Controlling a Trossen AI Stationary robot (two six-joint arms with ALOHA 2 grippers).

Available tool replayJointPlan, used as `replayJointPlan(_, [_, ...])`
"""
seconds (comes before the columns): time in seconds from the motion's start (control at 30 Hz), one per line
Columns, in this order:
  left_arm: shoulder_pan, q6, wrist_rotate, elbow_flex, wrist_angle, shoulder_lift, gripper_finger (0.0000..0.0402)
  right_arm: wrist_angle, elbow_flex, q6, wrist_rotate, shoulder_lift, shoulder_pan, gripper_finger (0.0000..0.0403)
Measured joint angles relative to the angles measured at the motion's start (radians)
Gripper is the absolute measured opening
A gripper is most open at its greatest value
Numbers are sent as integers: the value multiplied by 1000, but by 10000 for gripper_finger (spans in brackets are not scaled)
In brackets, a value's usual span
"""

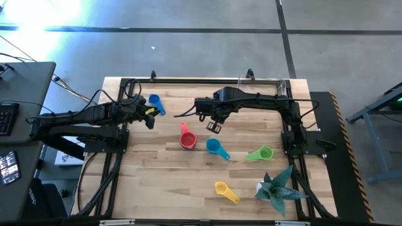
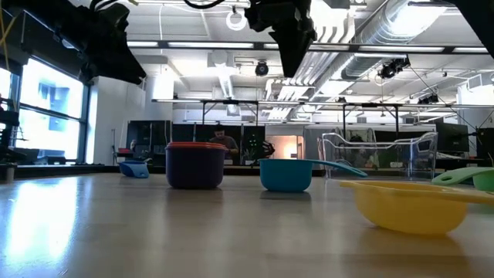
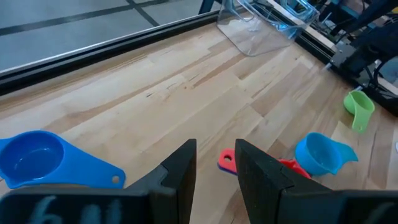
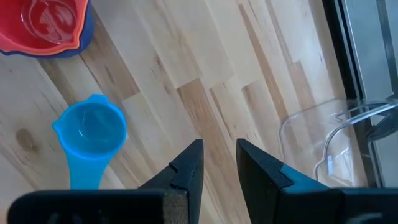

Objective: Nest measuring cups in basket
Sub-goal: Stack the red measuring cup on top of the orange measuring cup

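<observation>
Cups are scattered on the tabletop (image 1: pixel 157 182). A red cup (image 1: pixel 187 139) sits near the middle, stacked in what looks like an orange and a purple one (low view shows a dark purple body with a red rim). A teal cup (image 1: pixel 215 147) is just beside it, a green cup (image 1: pixel 262 153) farther toward the right arm's side, and a yellow cup (image 1: pixel 223 189) lies alone near the front edge. A blue cup (image 1: pixel 155 102) lies near the back by the left arm.

The clear basket (image 2: pixel 378 154) is at the back right, empty, well apart from the cups.

The right gripper (image 1: pixel 214 127) hangs above the tabletop between the red stack and the basket, jaws a narrow gap apart, holding nothing. The left gripper (image 1: pixel 149 118) hovers just beside the blue cup, jaws also slightly parted and empty.

A spiky teal plant (image 1: pixel 276 187) is at the front right corner. A person is in the room behind, in the low view.
</observation>
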Motion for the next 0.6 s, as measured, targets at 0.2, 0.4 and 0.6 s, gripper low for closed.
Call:
replayJointPlan(0.2, [0, 1, 0, 0, 0, 0, 101, 0, -1, -25, -2, -12, 1, 87])
replayJointPlan(0.4, [0, 2, 0, 0, 0, 0, 101, 1, -2, -43, 14, -79, -3, 87])
replayJointPlan(0.6, [0, 2, -1, 0, 0, 0, 101, 10, -1, -38, 56, -167, -6, 87])
